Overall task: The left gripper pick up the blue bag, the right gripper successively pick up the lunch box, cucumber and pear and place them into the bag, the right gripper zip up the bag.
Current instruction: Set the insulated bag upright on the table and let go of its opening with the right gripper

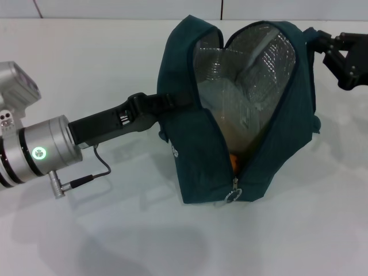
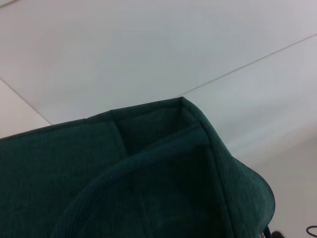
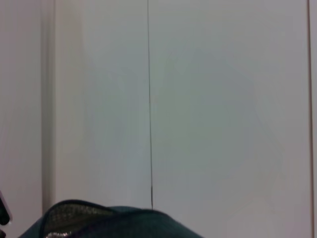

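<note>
The blue bag [image 1: 195,155] stands on the white table with its mouth wide open and the silver lining showing. My left gripper [image 1: 164,104] reaches in from the left and is shut on the fabric at the bag's left side. Deep in the opening a bit of the orange pear [image 1: 234,163] shows, with a pale clear shape behind it that may be the lunch box [image 1: 230,100]. The cucumber is hidden. The ring zipper pull [image 1: 233,195] hangs low at the front. My right gripper [image 1: 323,45] sits at the bag's upper right edge. Teal fabric [image 2: 148,173] fills the lower part of the left wrist view, and the bag's rim [image 3: 109,223] shows in the right wrist view.
A white tabletop [image 1: 115,230] surrounds the bag. A thin black cable [image 1: 95,172] loops under my left wrist. A white wall with a seam [image 3: 148,99] rises behind the table.
</note>
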You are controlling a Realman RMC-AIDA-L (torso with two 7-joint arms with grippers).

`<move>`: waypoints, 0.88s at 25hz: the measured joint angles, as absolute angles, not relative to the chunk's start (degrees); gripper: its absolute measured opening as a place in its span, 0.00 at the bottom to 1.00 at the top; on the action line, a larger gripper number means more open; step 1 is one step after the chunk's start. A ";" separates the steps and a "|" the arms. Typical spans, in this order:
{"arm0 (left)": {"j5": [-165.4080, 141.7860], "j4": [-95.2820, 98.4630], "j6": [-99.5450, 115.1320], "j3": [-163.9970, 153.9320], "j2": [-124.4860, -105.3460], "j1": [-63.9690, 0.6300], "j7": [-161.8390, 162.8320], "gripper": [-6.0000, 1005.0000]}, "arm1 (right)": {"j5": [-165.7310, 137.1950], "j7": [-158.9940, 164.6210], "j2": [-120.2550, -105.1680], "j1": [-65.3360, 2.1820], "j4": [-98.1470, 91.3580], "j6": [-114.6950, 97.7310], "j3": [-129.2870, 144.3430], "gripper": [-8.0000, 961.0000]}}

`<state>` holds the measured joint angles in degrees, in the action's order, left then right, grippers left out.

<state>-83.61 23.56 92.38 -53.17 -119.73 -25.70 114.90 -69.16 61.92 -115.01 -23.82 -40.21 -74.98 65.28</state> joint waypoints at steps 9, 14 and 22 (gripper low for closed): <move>-83.53 23.35 91.90 -53.17 -119.71 -25.48 114.73 0.04 | -70.06 62.01 -115.17 -24.63 -38.39 -74.09 65.69 0.05; -83.57 23.30 91.85 -53.17 -119.70 -25.11 114.62 0.04 | -70.21 62.40 -115.20 -24.65 -38.10 -74.30 66.72 0.05; -83.67 23.29 91.75 -53.17 -119.70 -24.47 114.18 0.04 | -69.85 62.47 -115.17 -23.90 -38.40 -74.88 66.45 0.33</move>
